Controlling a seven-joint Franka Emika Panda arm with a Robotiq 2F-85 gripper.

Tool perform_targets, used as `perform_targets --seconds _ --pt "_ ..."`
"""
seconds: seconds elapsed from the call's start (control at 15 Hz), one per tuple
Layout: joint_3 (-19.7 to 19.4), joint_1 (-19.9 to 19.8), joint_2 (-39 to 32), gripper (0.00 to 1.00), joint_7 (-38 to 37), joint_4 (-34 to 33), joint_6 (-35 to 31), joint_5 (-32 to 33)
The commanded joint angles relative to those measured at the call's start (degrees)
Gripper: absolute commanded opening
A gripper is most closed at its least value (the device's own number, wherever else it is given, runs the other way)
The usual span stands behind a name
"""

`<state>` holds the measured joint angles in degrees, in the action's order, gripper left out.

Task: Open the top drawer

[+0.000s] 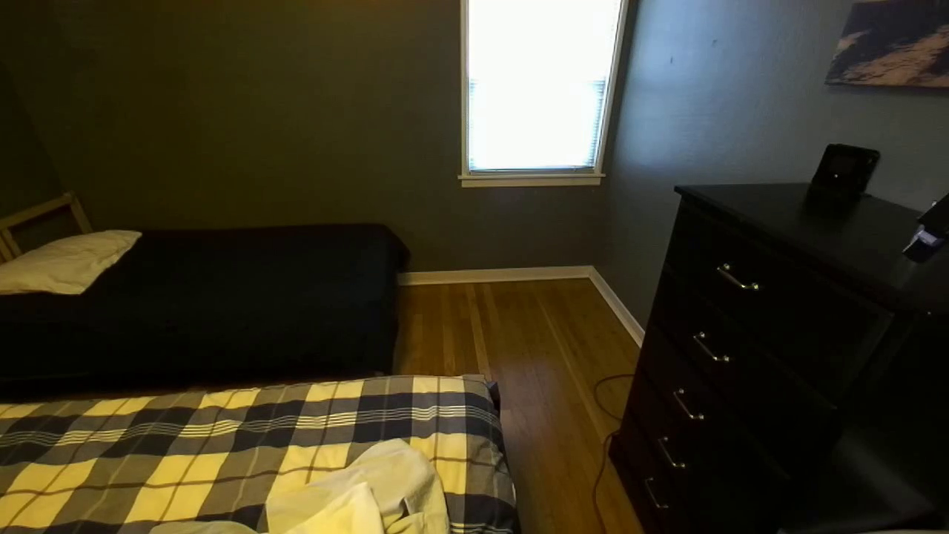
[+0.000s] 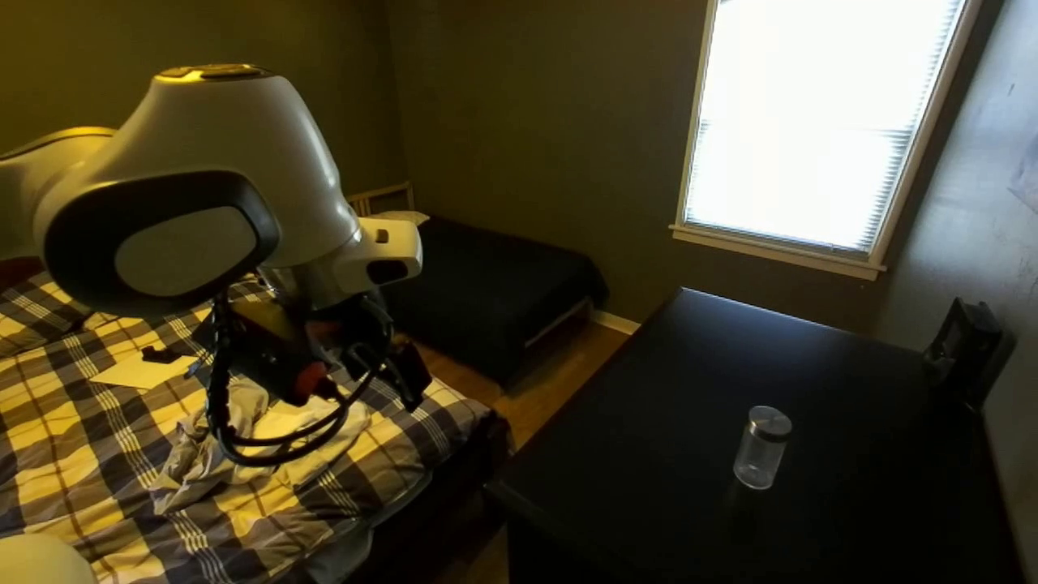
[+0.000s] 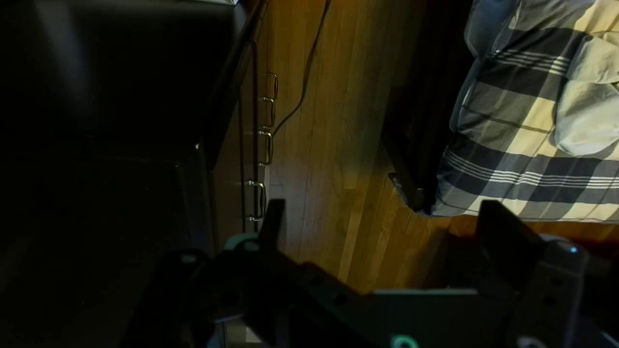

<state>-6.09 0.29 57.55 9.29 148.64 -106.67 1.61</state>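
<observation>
From here, the wide, dark top drawer (image 1: 771, 300), highest in the tall black wooden dresser (image 1: 771, 206), looks shut. The black two-fingered hand (image 3: 383, 209) is spread wide, empty. All the pulling is left.

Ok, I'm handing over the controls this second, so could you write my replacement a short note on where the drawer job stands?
Gripper: jaws spread apart, holding nothing; in an exterior view it hangs clear of the black dresser.
Job's things: the top drawer of that dresser looks shut, with its metal pull on the front.
Done: no opening visible yet.
Left: bring the jaws to that pull, grip it, and draw the drawer out.
</observation>
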Motion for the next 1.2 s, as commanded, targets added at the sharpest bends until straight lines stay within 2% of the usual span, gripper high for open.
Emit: perform_targets --seconds 0.0,0.2,0.47,0.8,1.13 --pt "0.08 -0.1 -0.06 1.0 0.06 -0.1 0.08 -0.09" --pt "0.08 -0.1 -0.06 1.0 0.06 -0.1 0.08 -0.09" --pt "1.87 -0.07 -5.73 1.0 -3.24 -0.27 -5.42 -0.6" --pt "6.45 -1.81 -16.98 1.0 -10.79 -1.31 -15.15 0.84" --pt "9.77 -4.79 -29.76 1.0 -19.28 -5.39 -25.59 2.85"
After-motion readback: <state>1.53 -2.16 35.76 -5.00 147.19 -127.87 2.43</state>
